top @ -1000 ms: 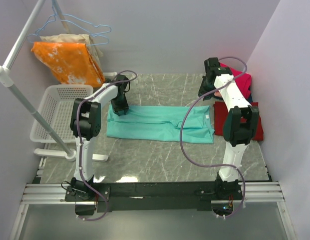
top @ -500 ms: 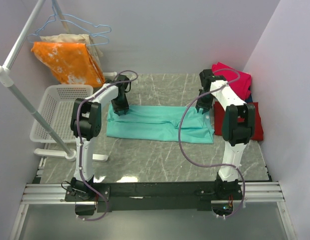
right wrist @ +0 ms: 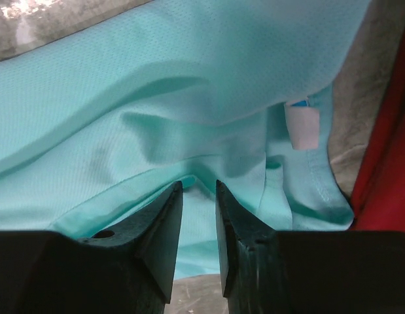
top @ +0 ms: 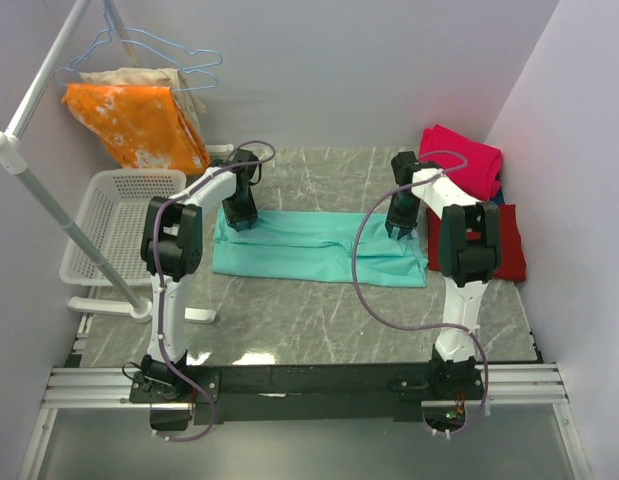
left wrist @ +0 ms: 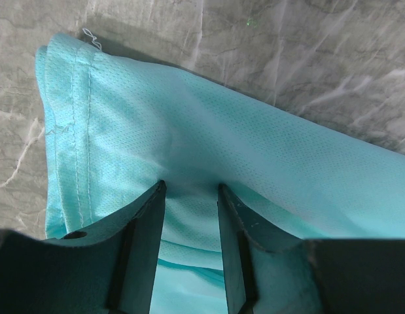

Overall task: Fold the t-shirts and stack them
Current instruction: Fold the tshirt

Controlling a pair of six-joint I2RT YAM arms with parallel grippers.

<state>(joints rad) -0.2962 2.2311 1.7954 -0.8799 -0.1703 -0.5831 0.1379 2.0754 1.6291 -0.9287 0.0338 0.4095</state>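
Note:
A teal t-shirt lies folded into a long strip across the marble table. My left gripper stands on its far left corner. In the left wrist view its jaws are open, tips pressed down on the teal cloth, which shows flat between them. My right gripper is over the shirt's right end, near the collar. It is open, tips at a folded edge of the teal fabric beside a pale label. A magenta t-shirt and a dark red one lie at the right wall.
A white basket sits at the left by a slanted rack pole. An orange blotched cloth and wire hangers hang at the back left. Walls close in the back and right. The dark red cloth borders the right gripper.
The right gripper has swung from the back right, by the magenta shirt, leftward and down onto the teal shirt's right end. The left arm has stayed put.

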